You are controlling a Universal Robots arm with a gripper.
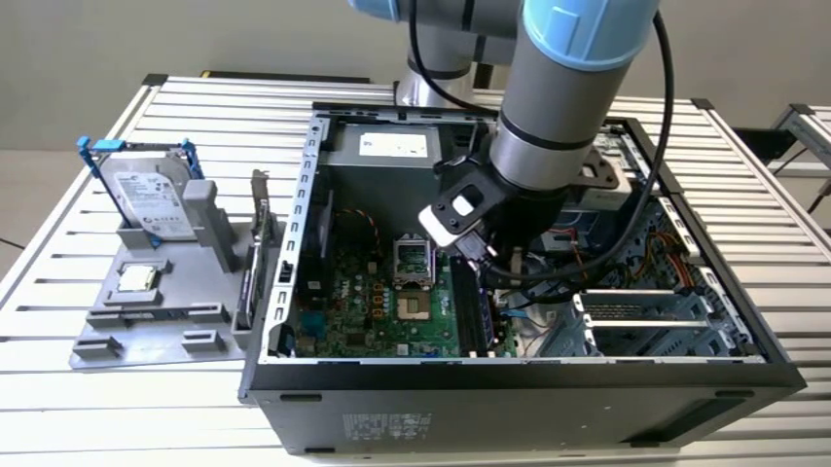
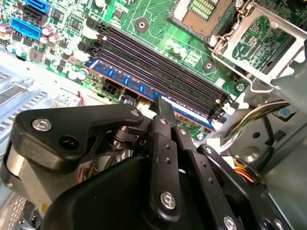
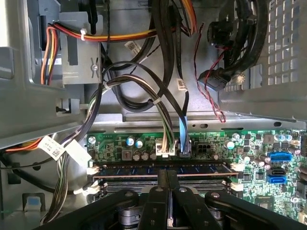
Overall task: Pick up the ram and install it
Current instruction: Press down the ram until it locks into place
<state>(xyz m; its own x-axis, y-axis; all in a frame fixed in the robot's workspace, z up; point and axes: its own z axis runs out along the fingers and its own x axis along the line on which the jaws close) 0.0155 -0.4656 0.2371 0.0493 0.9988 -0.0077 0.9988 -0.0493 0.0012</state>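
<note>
Slatted table point(image 1: 104, 409), open computer case point(image 1: 520, 375), tool point(image 2: 164, 106) closed, pressing ram point(image 2: 144, 88) in slot, exterior view hiding contact

Bright, even overhead light, soft shadows inside the computer case point(image 1: 546, 375) (wrist views' near foreground slightly blurred).

The arm point(image 1: 559, 107) descends steeply into the open computer case point(image 1: 727, 375), wrist lowest. The gripper point(image 2: 165, 108) points down at the motherboard's memory slots point(image 2: 158, 67), its two fingers point(image 3: 166, 178) pressed together directly above the outermost slot, in both wrist views.
</note>
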